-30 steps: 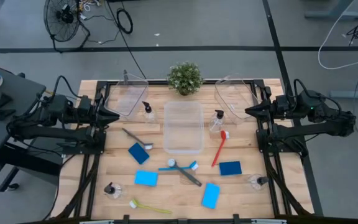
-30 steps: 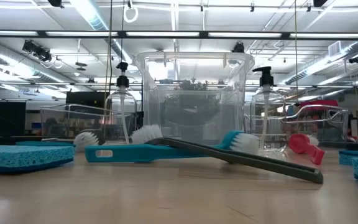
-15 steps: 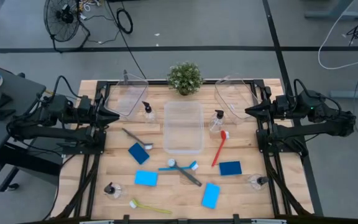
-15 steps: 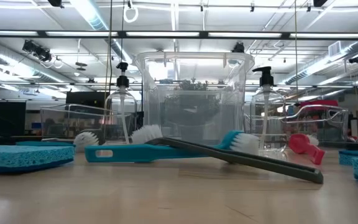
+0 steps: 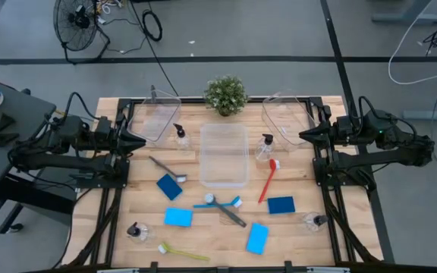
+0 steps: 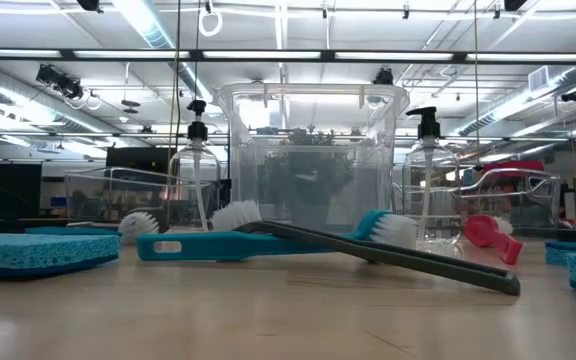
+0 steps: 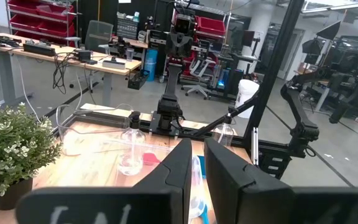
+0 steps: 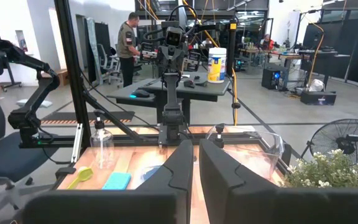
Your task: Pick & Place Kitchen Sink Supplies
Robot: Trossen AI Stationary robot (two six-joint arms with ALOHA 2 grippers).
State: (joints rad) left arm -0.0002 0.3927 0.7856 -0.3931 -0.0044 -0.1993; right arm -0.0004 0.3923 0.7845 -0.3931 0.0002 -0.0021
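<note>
1. On the wooden table (image 5: 146,205), nothing is sorted yet: you have 4 flat blue rectangular sponges, 1 at (image 5: 169,186), thin long-handled brushes such as the red brush (image 5: 268,182) and the yellow-green brush (image 5: 182,251), and small clear pump bottles like the 1 at (image 5: 180,136), all scattered around the empty clear plastic centre bin (image 5: 224,155).
2. Your left gripper (image 5: 137,139) is parked at the table's left edge, jaws nearly together and holding nothing; your right gripper (image 5: 307,136) mirrors it at the right edge, likewise closed on nothing.
3. To start well, I judge you should open the jaws before descending, and take an isolated item first, such as the red brush, gripping mid-handle.
4. Leave the crossed teal brush (image 6: 198,245) and dark grey brush (image 6: 398,258) until later; lifting 1 may drag the other.
5. Only the low view shows the grey handle lying across the teal 1 and slanting down to the table; the high view shows the side bins and the small green potted plant (image 5: 225,94).
</note>
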